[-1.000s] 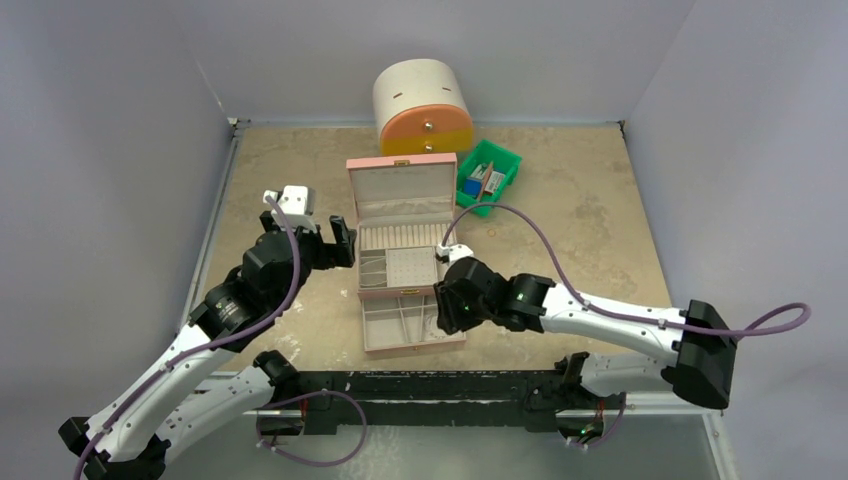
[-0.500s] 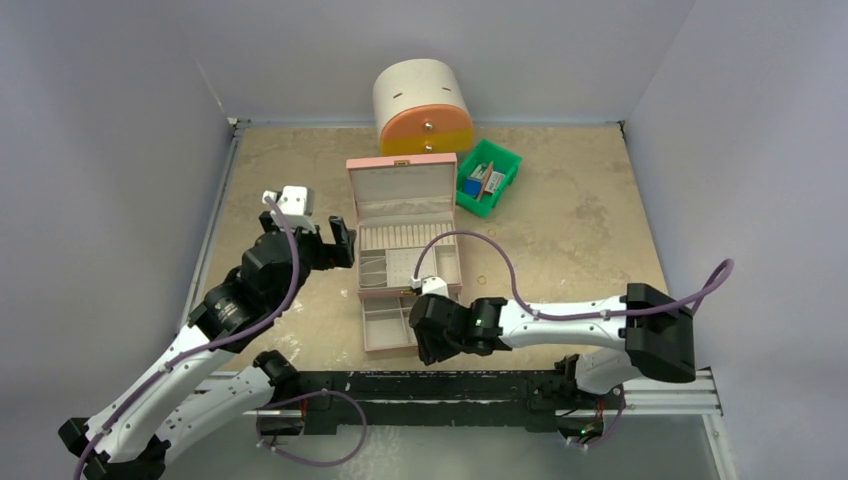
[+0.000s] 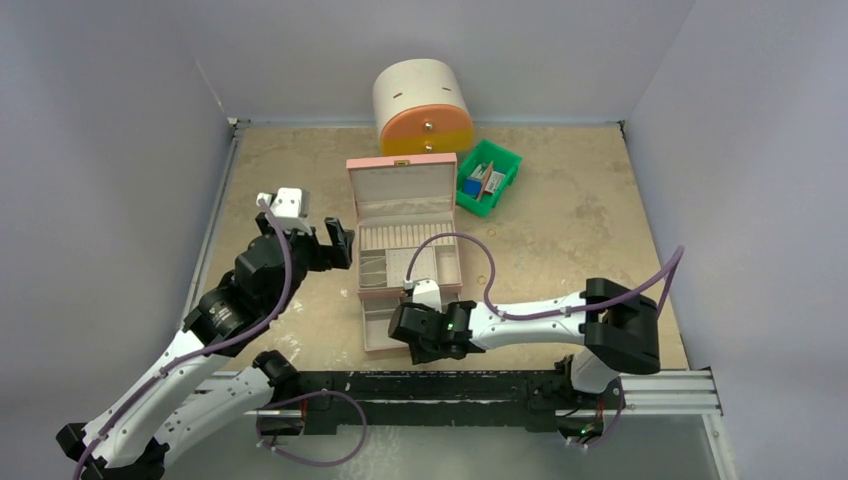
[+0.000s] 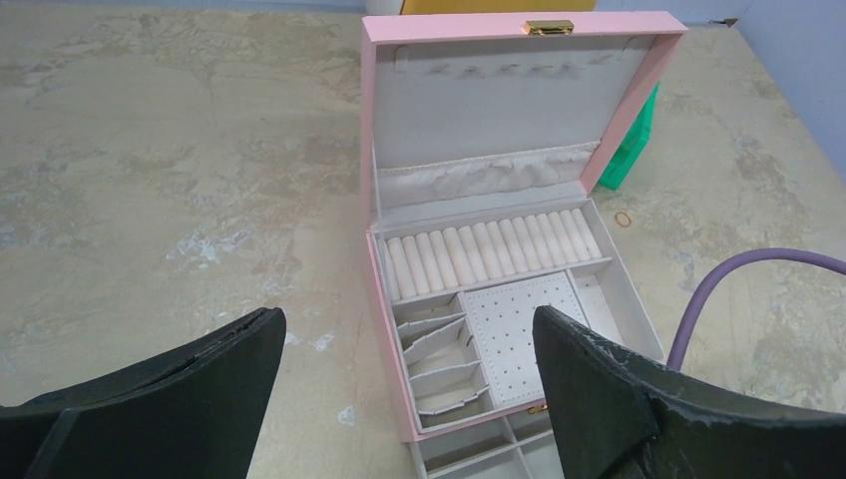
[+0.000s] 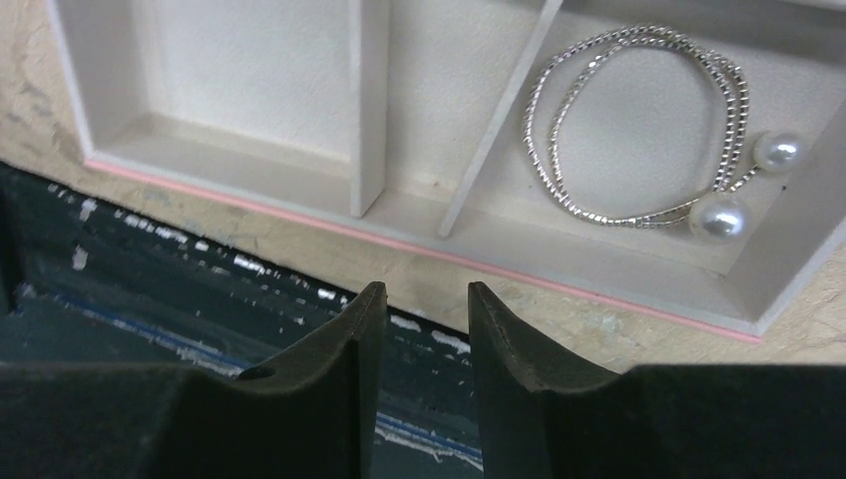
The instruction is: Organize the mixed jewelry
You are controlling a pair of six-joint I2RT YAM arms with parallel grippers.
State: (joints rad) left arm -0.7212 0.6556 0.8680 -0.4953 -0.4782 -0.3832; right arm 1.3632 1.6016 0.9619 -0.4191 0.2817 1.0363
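Right wrist view: a silvery bead bracelet with two white pearls [image 5: 638, 140] lies in a corner pocket of the pink box's drawer [image 5: 249, 80]. The right end effector [image 5: 424, 294], fingers a little apart and empty, could bump the drawer's rim close by. The left end effector [image 4: 404, 329] is spread wide.

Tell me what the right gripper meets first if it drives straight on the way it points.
Probably the front wall of the jewelry box's open drawer, near its divider. Depth is unclear, so the right gripper might touch the table first.

The left tool [image 4: 404, 329] gapes wide, while the right tool [image 5: 419, 299], narrowly parted, points downward.
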